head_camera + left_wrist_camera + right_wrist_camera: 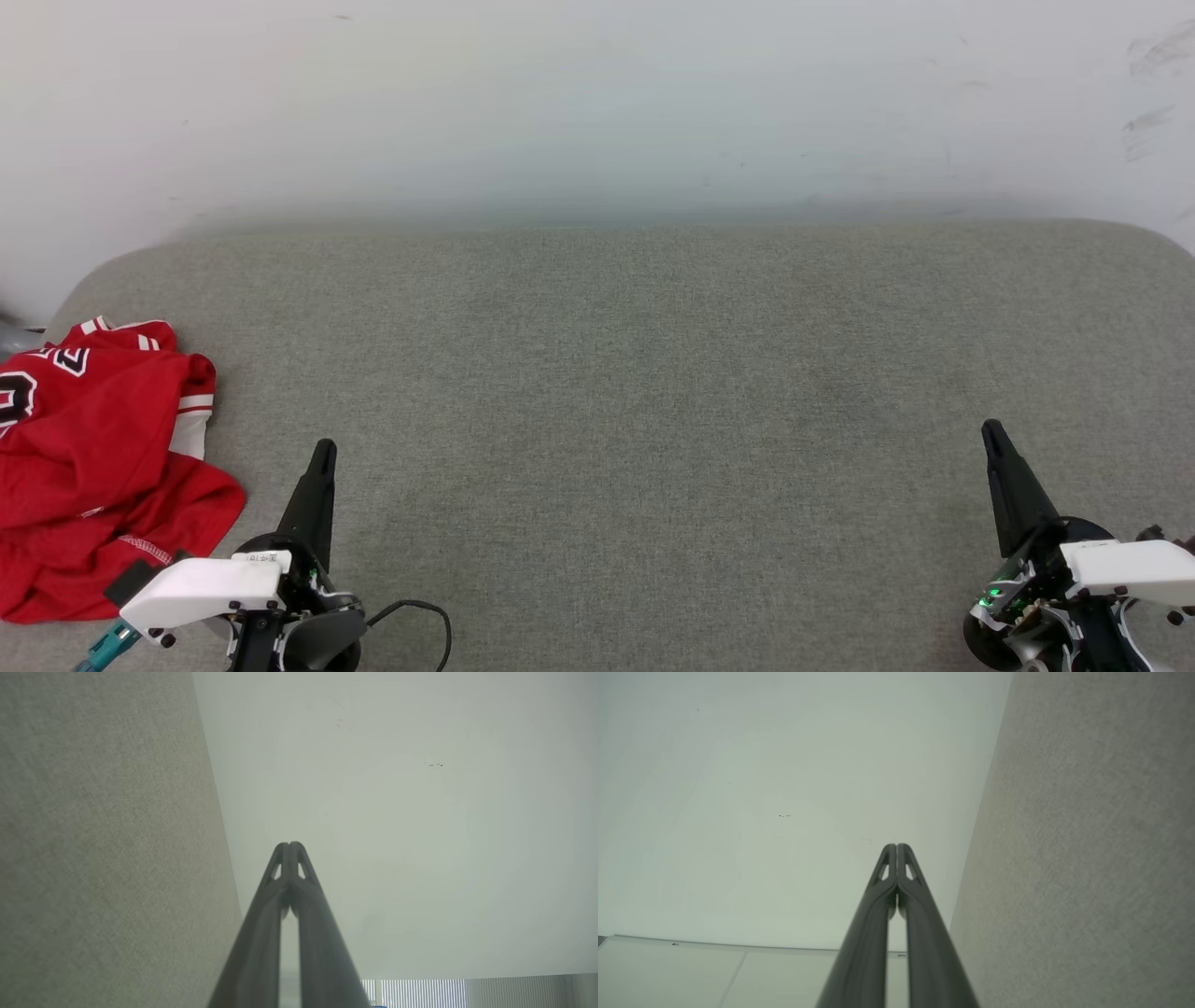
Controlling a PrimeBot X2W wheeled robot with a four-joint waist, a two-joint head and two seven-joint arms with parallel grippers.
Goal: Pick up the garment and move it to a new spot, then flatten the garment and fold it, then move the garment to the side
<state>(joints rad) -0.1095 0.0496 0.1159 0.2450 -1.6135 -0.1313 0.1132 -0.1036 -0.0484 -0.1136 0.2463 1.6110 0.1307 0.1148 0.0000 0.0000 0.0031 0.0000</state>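
garment [89, 457] lies crumpled beside left end effector [324, 450], far from right end effector [991, 431], both closed empty.

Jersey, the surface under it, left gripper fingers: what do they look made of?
Garment: thin matte red knit, probably polyester; crumples in soft folds. Surface: grey woven upholstery-like cloth, heathered grain. Left gripper fingers: dark matte plastic, likely moulded, with cut-outs near tips.

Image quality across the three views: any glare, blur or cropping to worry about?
Head view: soft even light, no glare; garment sharp but cropped by the left edge. Left wrist view: left gripper slightly blurred, wall washed out. Right wrist view: right gripper a little crisper, same pale haze.
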